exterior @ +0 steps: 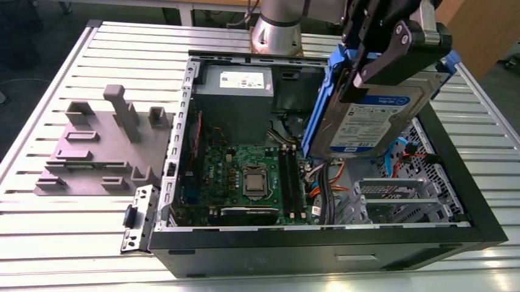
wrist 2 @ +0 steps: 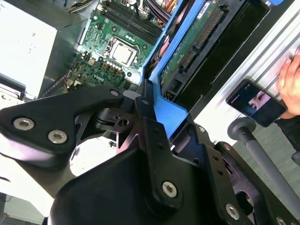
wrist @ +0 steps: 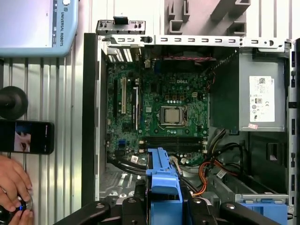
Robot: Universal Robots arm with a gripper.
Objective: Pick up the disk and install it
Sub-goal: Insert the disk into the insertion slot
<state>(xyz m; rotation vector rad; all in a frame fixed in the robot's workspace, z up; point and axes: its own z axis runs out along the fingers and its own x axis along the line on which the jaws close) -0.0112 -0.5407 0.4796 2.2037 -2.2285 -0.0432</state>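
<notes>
The disk is a silver drive with a white-and-blue label and a blue frame. It hangs on edge, tilted, over the side of the open computer case toward the exterior view's right. My black gripper is shut on its upper end. In the second wrist view the gripper clamps the blue frame, and the green motherboard shows in the case below. In the first wrist view the disk's blue frame sits between the fingers, above the case's cables.
Inside the case lie the motherboard, a grey power supply with a white sticker, orange cables and a metal drive cage below the disk. A grey fixture stands on the slatted table. A hand and a phone are beside the case.
</notes>
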